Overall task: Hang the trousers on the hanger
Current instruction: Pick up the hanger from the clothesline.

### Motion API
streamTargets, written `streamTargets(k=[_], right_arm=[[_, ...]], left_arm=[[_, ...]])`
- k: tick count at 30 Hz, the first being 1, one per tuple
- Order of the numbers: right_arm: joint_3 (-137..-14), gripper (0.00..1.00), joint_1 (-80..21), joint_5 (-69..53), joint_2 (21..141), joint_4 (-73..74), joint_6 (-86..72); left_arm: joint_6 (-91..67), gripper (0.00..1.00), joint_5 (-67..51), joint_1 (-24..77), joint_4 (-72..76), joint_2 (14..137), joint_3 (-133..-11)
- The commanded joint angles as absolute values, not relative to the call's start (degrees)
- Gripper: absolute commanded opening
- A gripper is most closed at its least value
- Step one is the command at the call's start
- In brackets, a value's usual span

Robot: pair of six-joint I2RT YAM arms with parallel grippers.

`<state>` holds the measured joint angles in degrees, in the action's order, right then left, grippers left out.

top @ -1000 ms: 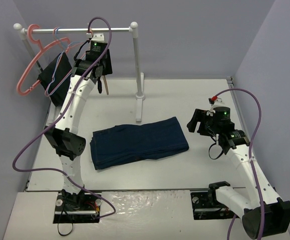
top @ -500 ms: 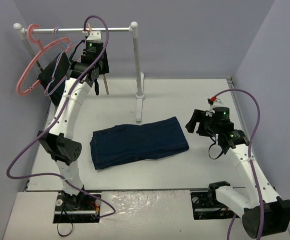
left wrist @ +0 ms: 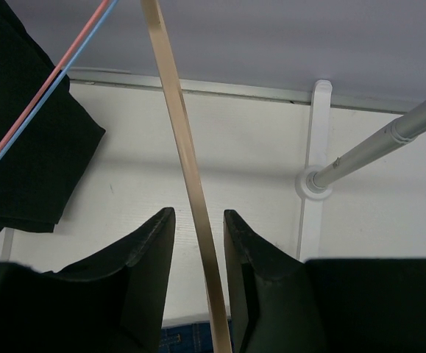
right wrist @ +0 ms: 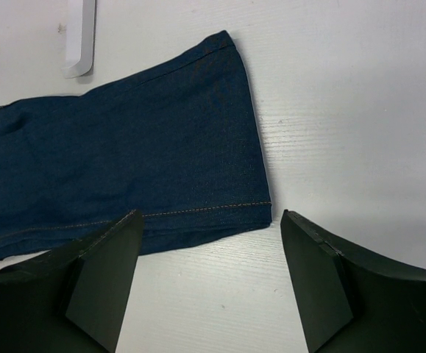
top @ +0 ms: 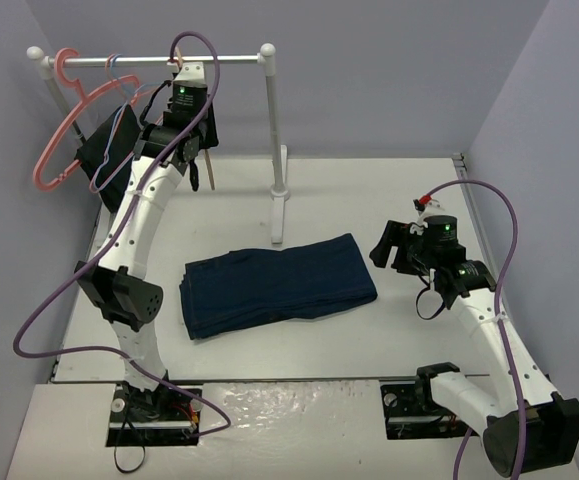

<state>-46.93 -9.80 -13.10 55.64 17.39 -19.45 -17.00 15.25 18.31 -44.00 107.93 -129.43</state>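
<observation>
The trousers [top: 279, 283] lie folded flat in the middle of the table, and their hem end [right wrist: 124, 162] shows in the right wrist view. The wooden hanger [left wrist: 187, 147] hangs from the rack rail, and one tan arm [top: 211, 172] shows beside the left wrist. My left gripper [top: 197, 160] is raised at the rack. Its jaws [left wrist: 198, 213] stand on either side of the hanger's wooden strip with a narrow gap each side, not touching. My right gripper [top: 389, 245] hovers open just right of the trousers' hem, with bare table between its fingers [right wrist: 209, 217].
The clothes rack's rail [top: 149, 60] spans the back left, with its post [top: 272, 130] and foot [top: 279, 215] behind the trousers. A pink plastic hanger [top: 57, 130], thin wire hangers [left wrist: 51, 81] and a black cloth [top: 109, 150] hang at the rail's left end.
My left arm has shifted slightly left at the rail, and its jaws have narrowed around the hanger's strip. The right arm has barely moved.
</observation>
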Motion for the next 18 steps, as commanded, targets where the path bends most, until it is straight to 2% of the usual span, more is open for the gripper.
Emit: streamTargets(k=[1,5,13,18], right_arm=[[-46.87,0.73,-10.11,-13.89,54.97,15.03,-20.02],[-46.91,0.73,-10.11,-13.92,55.14,15.08,-20.07],[-46.44,0.73,-10.11,-13.97,54.93,14.77,-20.39],[-46.30,0.73,-10.11,-14.06,55.11,14.44,-20.41]], left_arm=[[-15.47,0.29,16.02,18.63,-41.27,107.32,-132.90],[-15.38,0.27,16.08,18.67,-42.06,108.39,-134.33],[-13.42,0.01,16.71,18.72,-40.01,107.15,-132.98],[-12.88,0.00,12.54,18.72,-39.13,106.52,-132.06]])
